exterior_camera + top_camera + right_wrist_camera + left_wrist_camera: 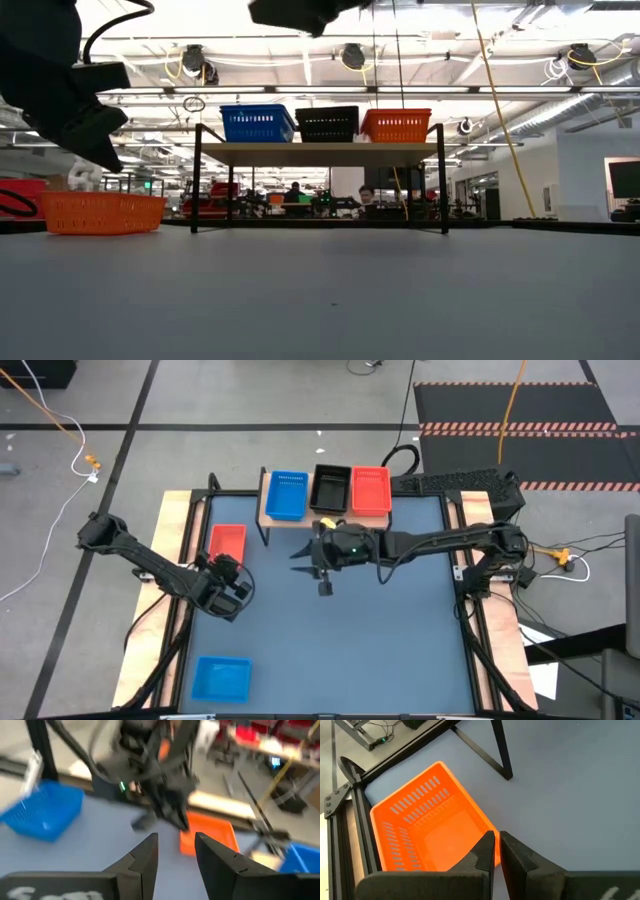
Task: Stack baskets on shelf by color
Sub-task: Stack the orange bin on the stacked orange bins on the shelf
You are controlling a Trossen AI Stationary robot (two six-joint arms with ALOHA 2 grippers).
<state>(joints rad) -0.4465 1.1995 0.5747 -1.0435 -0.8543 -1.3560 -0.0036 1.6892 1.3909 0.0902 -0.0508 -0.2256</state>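
The shelf [266,510] stands at the table's far edge with a blue basket [287,495], a black basket [330,488] and a red basket [371,490] side by side on its plank. Another red basket [427,827] sits on the table at the left, and another blue basket [221,678] sits at the near left. My left gripper [497,846] is shut and hovers above the near corner of the table's red basket, clear of it in the low view. My right gripper [175,851] is open and empty, held high over the table's middle and pointing toward the left edge.
The shelf's black legs [194,180] stand on the table's far part. The table's wooden side frames [180,520] run along the left and right edges. The room behind holds benches and people [366,196].
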